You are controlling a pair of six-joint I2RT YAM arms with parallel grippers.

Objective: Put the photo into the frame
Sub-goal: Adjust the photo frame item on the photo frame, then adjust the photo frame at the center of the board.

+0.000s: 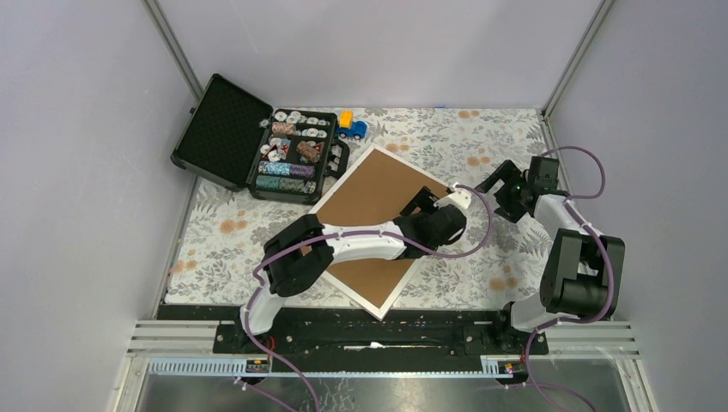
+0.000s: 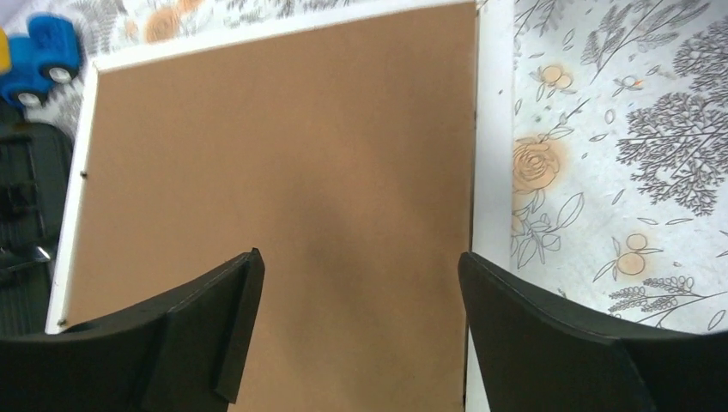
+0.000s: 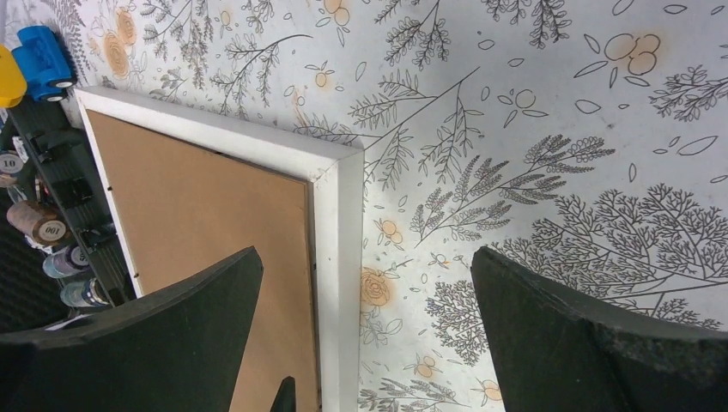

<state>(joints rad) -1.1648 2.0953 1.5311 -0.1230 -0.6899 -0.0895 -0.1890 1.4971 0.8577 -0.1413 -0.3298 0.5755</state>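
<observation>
frame (image 1: 369,199) back-up, diagonal | left jaws wide above its back | right jaws wide off its corner

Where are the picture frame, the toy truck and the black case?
picture frame (image 1: 373,193), top view, on its brown back
toy truck (image 1: 354,130), top view, on its blue body
black case (image 1: 221,130), top view, on its open lid

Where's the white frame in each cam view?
Top external: the frame lies mid-table, brown back up, turned diamond-wise.
Left wrist: the frame fills most of the picture, with its white edge on the right.
Right wrist: the frame sits at left, one white corner near the middle.
Shared landmark: blue toy truck beside the frame's far corner, top left in both wrist views.
</observation>
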